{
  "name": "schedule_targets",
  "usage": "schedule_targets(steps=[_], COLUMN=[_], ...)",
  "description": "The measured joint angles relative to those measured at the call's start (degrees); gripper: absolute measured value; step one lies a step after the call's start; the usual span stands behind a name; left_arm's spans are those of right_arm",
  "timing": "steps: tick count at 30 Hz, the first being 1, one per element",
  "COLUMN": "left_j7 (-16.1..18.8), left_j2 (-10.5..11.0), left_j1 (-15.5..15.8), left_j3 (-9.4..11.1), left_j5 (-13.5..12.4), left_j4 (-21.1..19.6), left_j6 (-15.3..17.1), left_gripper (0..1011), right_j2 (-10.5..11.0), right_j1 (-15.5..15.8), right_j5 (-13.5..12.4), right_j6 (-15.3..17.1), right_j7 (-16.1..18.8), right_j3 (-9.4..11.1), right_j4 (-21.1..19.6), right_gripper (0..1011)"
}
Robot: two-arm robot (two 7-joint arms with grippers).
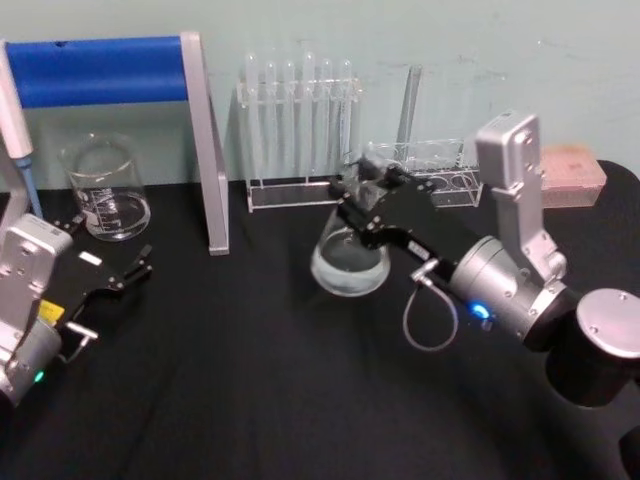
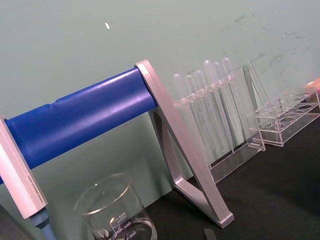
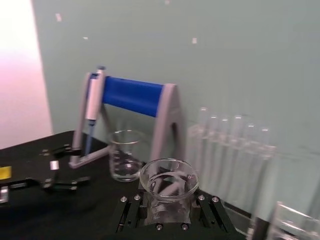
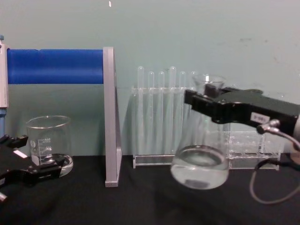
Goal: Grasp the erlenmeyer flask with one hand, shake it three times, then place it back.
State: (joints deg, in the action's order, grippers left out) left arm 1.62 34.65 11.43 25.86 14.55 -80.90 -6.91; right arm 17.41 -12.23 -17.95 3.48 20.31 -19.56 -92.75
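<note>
The right claw, black and blocky on a silver wrist, is pinching the narrow neck of the clear glass conical erlenmeyer flask just under its flared rim. In the chest view the erlenmeyer flask hangs tilted, its wide base apparently lifted just off the black surface, in front of the clear rack of test tubes.

The glass is stiff, smooth and breakable, and most of its weight sits low in the base, so it will probably swing below the grip. The neck is the right place to hold it, since the flare stops it sliding down, but shaking should be gentle and the set-down soft.

The left claw hovers spread above the surface near the straight-walled glass beaker.
</note>
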Motion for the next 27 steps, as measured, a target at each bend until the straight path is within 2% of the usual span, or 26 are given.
schedule_targets(steps=[3,13,18,27], left_j7=[0.0,0.0,0.0,0.0], left_j2=[0.0,0.0,0.0,0.0], left_j1=[0.0,0.0,0.01,0.0], left_j3=[0.0,0.0,0.0,0.0], left_j5=[0.0,0.0,0.0,0.0], left_j4=[0.0,0.0,0.0,0.0], left_j6=[0.0,0.0,0.0,0.0], left_gripper=[1001,1001,1001,1001], right_j2=[0.0,0.65,0.96,1.25], right_j1=[0.17,0.22,0.12,-0.15], right_j5=[-0.37,-0.96,-1.12,-1.48], right_j6=[0.18,0.54,0.56,0.44], right_j7=[1.1,3.05,3.24,2.64], right_j3=[-1.72,-5.3,-6.15,-6.29], right_j4=[-0.67,-1.99,-2.08,-2.02], right_gripper=[449,450,450,450])
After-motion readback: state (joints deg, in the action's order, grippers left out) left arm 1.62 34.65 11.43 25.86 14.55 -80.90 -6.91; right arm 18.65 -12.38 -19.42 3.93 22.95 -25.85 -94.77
